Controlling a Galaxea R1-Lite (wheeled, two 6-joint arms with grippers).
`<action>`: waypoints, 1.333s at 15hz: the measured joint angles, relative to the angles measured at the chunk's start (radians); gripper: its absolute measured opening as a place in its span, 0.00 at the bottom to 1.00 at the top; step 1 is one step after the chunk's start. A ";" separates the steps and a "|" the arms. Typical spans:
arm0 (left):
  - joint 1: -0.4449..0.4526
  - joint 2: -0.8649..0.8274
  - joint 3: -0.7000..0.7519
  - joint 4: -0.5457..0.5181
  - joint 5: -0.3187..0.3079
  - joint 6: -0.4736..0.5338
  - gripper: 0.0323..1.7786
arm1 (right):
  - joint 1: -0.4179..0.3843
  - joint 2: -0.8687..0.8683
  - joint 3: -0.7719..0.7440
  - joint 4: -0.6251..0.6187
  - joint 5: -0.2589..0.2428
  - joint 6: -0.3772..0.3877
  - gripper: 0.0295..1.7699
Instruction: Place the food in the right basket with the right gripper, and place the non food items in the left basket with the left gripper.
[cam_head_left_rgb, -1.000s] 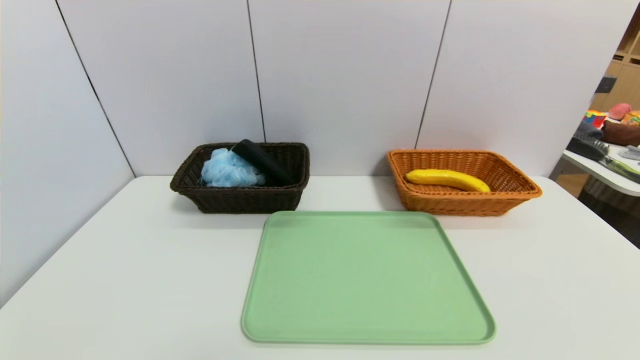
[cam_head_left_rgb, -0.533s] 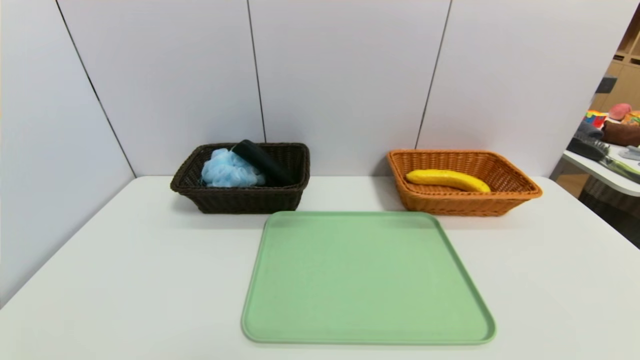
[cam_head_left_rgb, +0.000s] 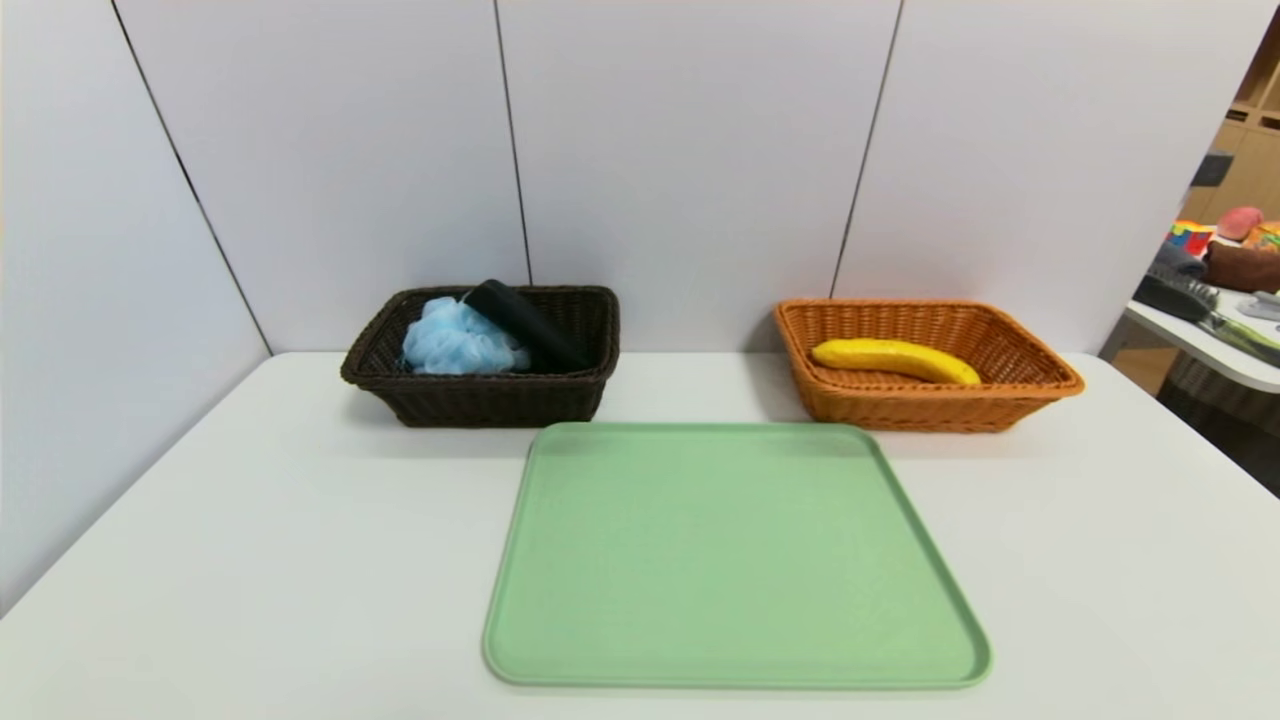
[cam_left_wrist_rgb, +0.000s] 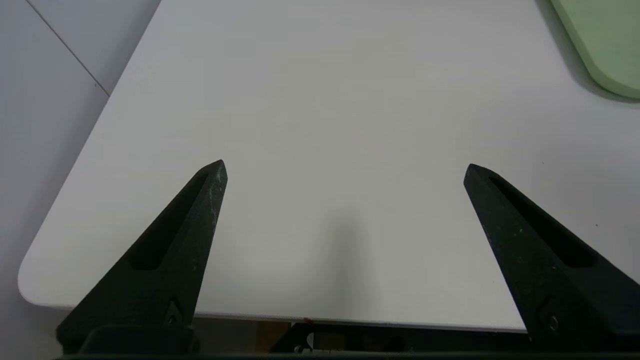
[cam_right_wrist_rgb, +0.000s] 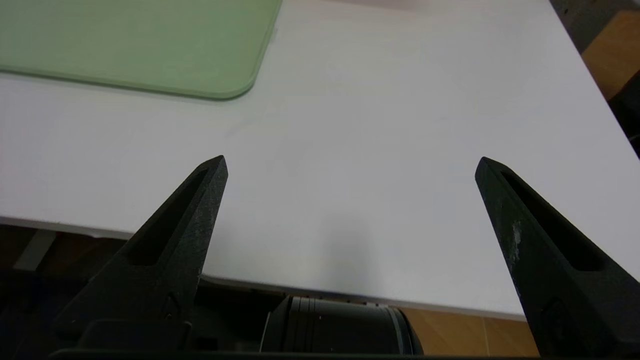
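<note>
Resting with fingers spread above the near edge of the table (cam_head_left_rgb: 300, 560), the left tool (cam_left_wrist_rgb: 345, 172) and right tool (cam_right_wrist_rgb: 352, 167) best keep clear of the banana (cam_head_left_rgb: 895, 358) in the orange basket (cam_head_left_rgb: 930, 412) and the bath puff (cam_head_left_rgb: 460, 340) and black case (cam_head_left_rgb: 530, 325) in the dark basket (cam_head_left_rgb: 490, 402).

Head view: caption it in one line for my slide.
Banana in the orange basket; blue bath puff and black case together in the dark brown basket.
</note>
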 joint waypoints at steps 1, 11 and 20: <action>0.000 -0.010 0.019 -0.036 -0.002 0.003 0.95 | 0.000 -0.014 0.034 -0.062 0.004 0.001 0.97; -0.001 -0.072 0.272 -0.390 -0.038 0.059 0.95 | -0.001 -0.043 0.474 -0.779 -0.001 0.008 0.97; -0.001 -0.073 0.337 -0.469 -0.082 0.041 0.95 | -0.001 -0.043 0.562 -0.748 -0.016 0.019 0.97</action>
